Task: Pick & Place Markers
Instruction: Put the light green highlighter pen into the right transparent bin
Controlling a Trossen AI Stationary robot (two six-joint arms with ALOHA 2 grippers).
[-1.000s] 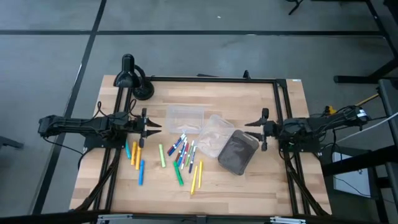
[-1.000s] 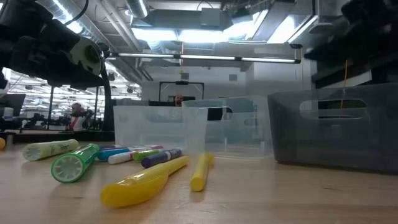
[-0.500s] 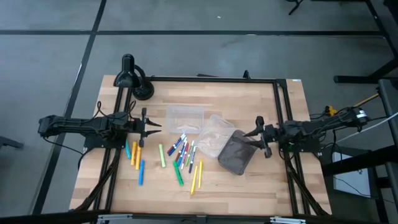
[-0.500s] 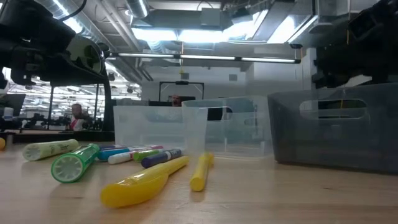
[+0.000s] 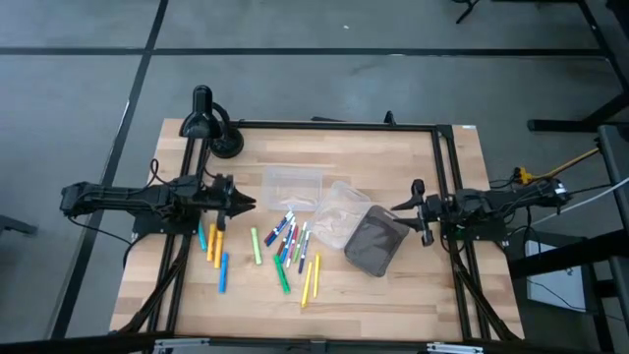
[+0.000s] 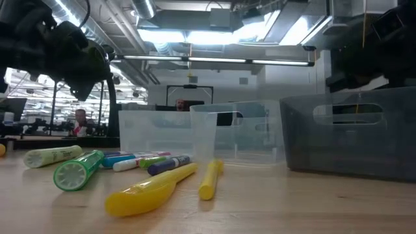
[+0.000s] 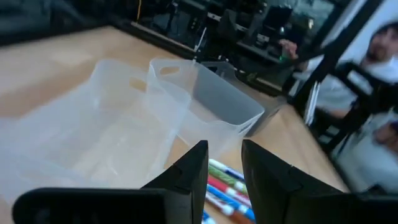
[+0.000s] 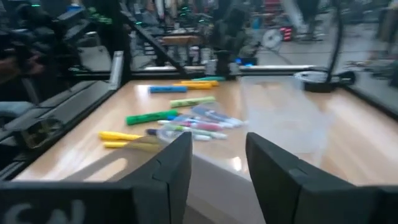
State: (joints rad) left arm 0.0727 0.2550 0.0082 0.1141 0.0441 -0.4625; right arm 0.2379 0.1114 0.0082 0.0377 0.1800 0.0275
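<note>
At the table's left edge, the left gripper [image 5: 239,203] hovers just left of the markers [image 5: 283,241], its fingers [image 7: 189,171] parted by a narrow gap and holding nothing. The markers lie loose on the wooden table [image 5: 344,147], scattered left of the dark grey bin [image 5: 374,242]; green, yellow, orange and blue ones are visible. Two clear plastic trays [image 5: 293,184] sit beyond the markers, one touching the bin's left side. Right of the bin, the right gripper [image 5: 416,211] hovers just beside it, fingers [image 8: 171,168] partly open and empty.
</note>
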